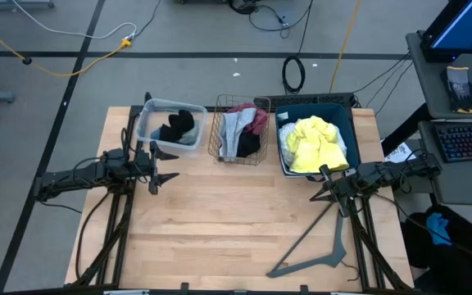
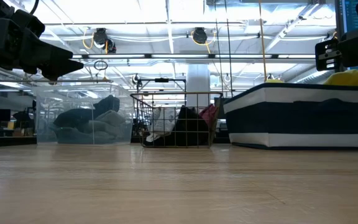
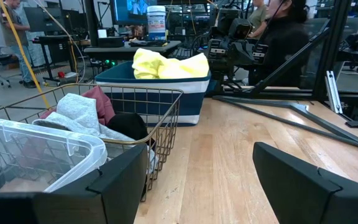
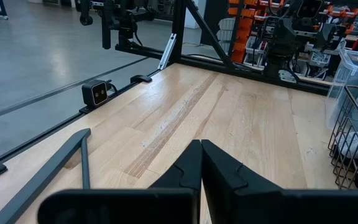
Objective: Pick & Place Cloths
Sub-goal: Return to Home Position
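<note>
The cloths lie in three containers along the far edge. A clear plastic bin (image 1: 150, 123) holds a black cloth (image 1: 179, 126) on a bluish piece. A wire basket (image 1: 217, 135) holds grey (image 1: 234, 131), maroon (image 1: 255, 119) and black pieces. A navy bin (image 1: 344, 123) holds the large yellow cloth (image 1: 314, 141) with white beside it. My left gripper (image 1: 158, 174) hovers open just near of the clear bin. My right gripper (image 1: 321, 190) hovers shut just near of the navy bin. In the left wrist view the yellow cloth (image 3: 166, 63) rises above the navy bin's rim.
A grey plastic hanger (image 1: 338, 252) lies flat on the table's near right part, below my right arm. Bare wood (image 1: 236, 213) spreads across the middle and near side. Desks, a keyboard and a person (image 3: 284, 37) stand beyond the table's right edge.
</note>
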You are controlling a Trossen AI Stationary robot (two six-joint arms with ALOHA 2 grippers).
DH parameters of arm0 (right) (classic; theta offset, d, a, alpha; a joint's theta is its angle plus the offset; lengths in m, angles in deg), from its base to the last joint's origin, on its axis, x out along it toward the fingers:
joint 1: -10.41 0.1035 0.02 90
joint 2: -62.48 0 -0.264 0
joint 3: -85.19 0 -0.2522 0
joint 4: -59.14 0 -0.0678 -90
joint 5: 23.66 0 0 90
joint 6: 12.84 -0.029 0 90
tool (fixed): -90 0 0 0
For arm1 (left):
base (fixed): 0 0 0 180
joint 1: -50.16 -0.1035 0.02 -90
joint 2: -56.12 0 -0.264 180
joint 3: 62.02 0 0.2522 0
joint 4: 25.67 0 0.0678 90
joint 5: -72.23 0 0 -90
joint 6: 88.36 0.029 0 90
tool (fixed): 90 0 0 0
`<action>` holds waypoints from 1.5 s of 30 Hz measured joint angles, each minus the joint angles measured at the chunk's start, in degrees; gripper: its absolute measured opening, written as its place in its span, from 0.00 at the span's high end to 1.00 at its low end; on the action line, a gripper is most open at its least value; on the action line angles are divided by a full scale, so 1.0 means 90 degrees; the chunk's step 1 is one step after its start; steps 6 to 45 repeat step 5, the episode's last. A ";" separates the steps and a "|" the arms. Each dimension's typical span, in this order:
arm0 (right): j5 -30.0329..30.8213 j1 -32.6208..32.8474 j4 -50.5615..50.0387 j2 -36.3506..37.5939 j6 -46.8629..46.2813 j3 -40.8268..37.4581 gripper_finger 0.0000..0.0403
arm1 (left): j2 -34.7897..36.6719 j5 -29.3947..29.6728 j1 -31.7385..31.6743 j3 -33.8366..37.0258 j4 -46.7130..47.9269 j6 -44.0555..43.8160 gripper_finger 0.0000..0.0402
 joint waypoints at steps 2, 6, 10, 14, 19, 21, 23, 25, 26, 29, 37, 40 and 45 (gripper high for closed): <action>0.0000 -0.0001 0.0000 0.0001 -0.0001 0.0000 1.00 | 0.0000 0.0001 0.0001 0.0000 0.0000 0.0000 0.26; 0.0000 0.0000 0.0000 0.0001 0.0000 0.0000 1.00 | -0.0002 0.0000 -0.0001 0.0000 0.0000 0.0000 0.26; 0.0000 0.0000 0.0000 0.0001 0.0000 0.0000 1.00 | -0.0002 0.0000 -0.0001 0.0000 0.0000 0.0000 0.26; 0.0000 0.0000 0.0000 0.0001 0.0000 0.0000 1.00 | -0.0002 0.0000 -0.0001 0.0000 0.0000 0.0000 0.26; 0.0000 0.0000 0.0000 0.0001 0.0000 0.0000 1.00 | -0.0002 0.0000 -0.0001 0.0000 0.0000 0.0000 0.26; 0.0000 0.0000 0.0000 0.0001 0.0000 0.0000 1.00 | -0.0002 0.0000 -0.0001 0.0000 0.0000 0.0000 0.26; 0.0000 0.0000 0.0000 0.0001 0.0000 0.0000 1.00 | -0.0002 0.0000 -0.0001 0.0000 0.0000 0.0000 0.26; 0.0000 0.0000 0.0000 0.0001 0.0000 0.0000 1.00 | -0.0002 0.0000 -0.0001 0.0000 0.0000 0.0000 0.26; 0.0000 0.0000 0.0000 0.0001 0.0000 0.0000 1.00 | -0.0002 0.0000 -0.0001 0.0000 0.0000 0.0000 0.26; 0.0000 0.0000 0.0000 0.0001 0.0000 0.0000 1.00 | -0.0002 0.0000 -0.0001 0.0000 0.0000 0.0000 0.26; 0.0000 0.0000 0.0000 0.0001 0.0000 0.0000 1.00 | -0.0002 0.0000 -0.0001 0.0000 0.0000 0.0000 0.26; 0.0000 0.0000 0.0000 0.0001 0.0000 0.0000 1.00 | -0.0002 0.0000 -0.0001 0.0000 0.0000 0.0000 0.26; 0.0000 0.0000 0.0000 0.0001 0.0000 0.0000 1.00 | -0.0002 0.0000 -0.0001 0.0000 0.0000 0.0000 0.26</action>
